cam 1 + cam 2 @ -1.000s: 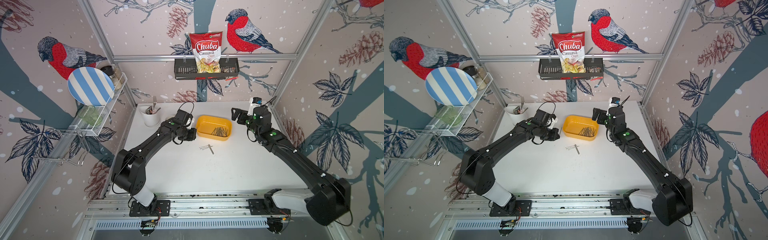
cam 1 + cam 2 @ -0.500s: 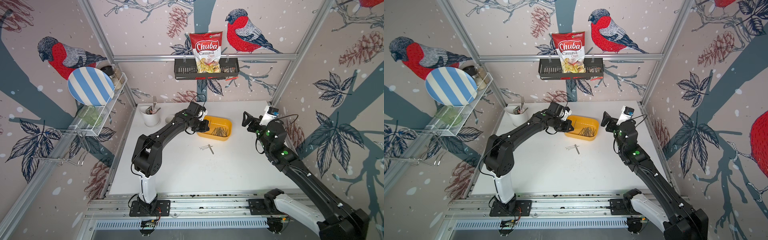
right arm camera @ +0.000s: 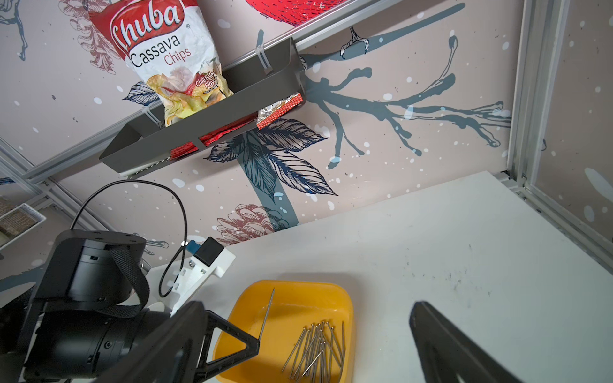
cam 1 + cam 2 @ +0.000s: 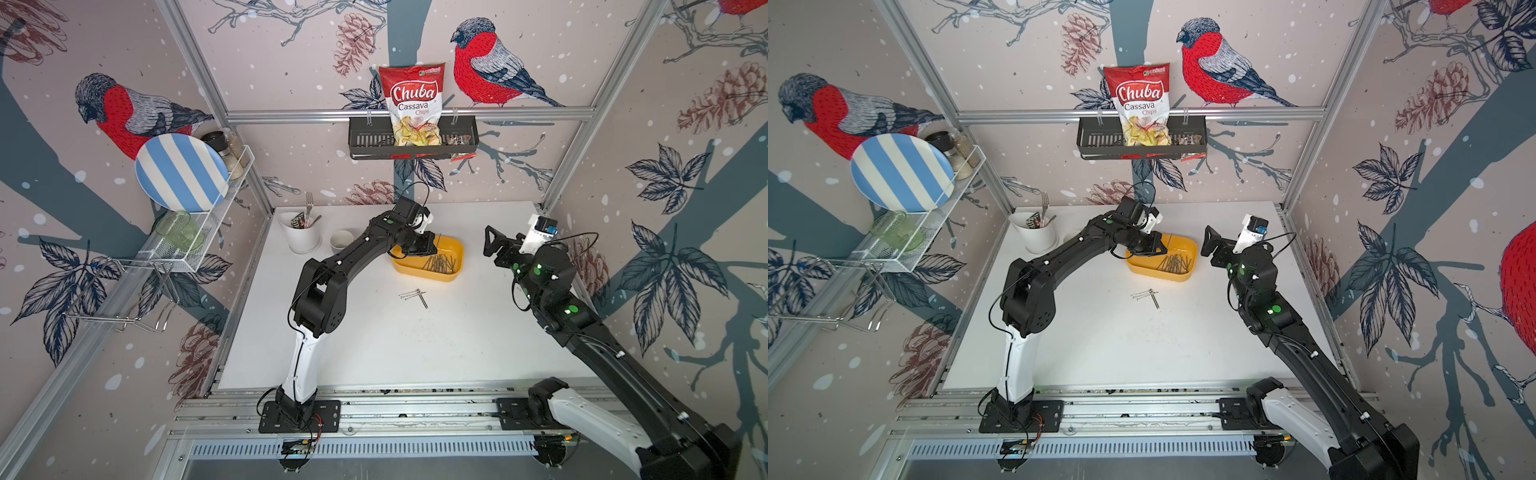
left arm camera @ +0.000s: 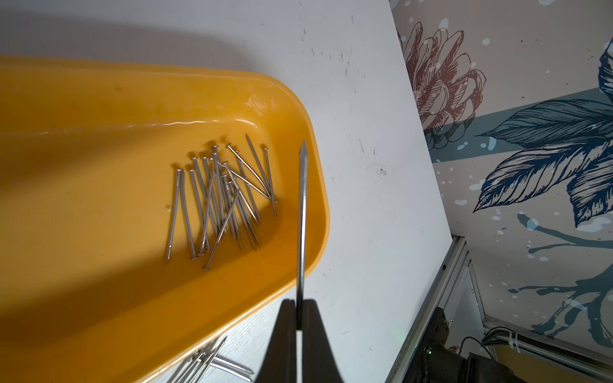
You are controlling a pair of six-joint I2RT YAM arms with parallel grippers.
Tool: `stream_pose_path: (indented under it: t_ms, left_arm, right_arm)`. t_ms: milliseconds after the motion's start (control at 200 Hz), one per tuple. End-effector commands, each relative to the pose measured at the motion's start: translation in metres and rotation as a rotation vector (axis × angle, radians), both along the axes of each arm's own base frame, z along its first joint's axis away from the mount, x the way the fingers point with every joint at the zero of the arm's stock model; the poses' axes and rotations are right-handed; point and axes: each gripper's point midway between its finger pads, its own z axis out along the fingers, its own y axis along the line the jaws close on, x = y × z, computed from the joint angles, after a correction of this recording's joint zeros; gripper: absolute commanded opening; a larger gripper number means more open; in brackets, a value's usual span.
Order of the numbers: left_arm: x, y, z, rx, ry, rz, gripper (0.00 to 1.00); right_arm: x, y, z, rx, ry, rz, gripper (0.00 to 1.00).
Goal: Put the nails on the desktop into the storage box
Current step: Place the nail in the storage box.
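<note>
Steel nail (image 5: 302, 215) is jutting from the left gripper (image 5: 300, 303), pinched tight, hovering near the yellow storage box (image 5: 99, 99) rim. Dropped here, it would fall into the storage box. The right gripper (image 4: 496, 248) is gaping, empty.

The left arm (image 4: 357, 253) has swung from beside the storage box (image 4: 440, 276) to above it, with its elbow raised high. The left jaws, pinching one nail (image 5: 302, 215), now hang over the box. The right arm (image 4: 544, 270) has pulled back, leaving the right jaws well apart from the box.
</note>
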Motion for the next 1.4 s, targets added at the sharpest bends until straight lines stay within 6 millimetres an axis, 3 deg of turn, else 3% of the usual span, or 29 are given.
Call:
stream_pose_path:
  t_ms: [0,160,400,705,905,1035,1186,1396]
  left_arm:
    - [-0.005,-0.007,-0.009,-0.010,0.053,-0.013,0.00]
    - [-0.007,-0.012,-0.032,-0.009,0.143,0.004,0.00]
    - [-0.008,-0.025,-0.049,-0.044,0.228,-0.008,0.00]
    - [-0.007,-0.032,-0.052,-0.053,0.250,-0.015,0.00]
    - [-0.008,-0.031,-0.056,-0.042,0.269,-0.008,0.37]
    - [-0.011,-0.029,-0.057,-0.034,0.274,-0.012,0.41]
    - [-0.013,-0.026,-0.046,-0.036,0.247,-0.023,0.42]
    - [-0.012,-0.009,0.003,-0.037,0.100,-0.022,0.43]
  right_arm:
    - [-0.001,0.005,0.002,0.016,0.003,0.024,1.00]
    - [-0.002,0.007,-0.003,0.014,0.015,0.036,1.00]
    - [-0.003,0.012,-0.006,0.021,0.027,0.057,1.00]
    - [-0.007,0.013,-0.007,0.026,0.035,0.061,1.00]
    - [-0.008,0.012,-0.005,0.029,0.030,0.059,1.00]
    - [-0.006,0.014,-0.005,0.035,0.033,0.064,1.00]
    - [-0.004,0.020,-0.009,0.048,0.055,0.073,1.00]
    - [0.007,0.042,-0.027,0.046,0.160,0.145,1.00]
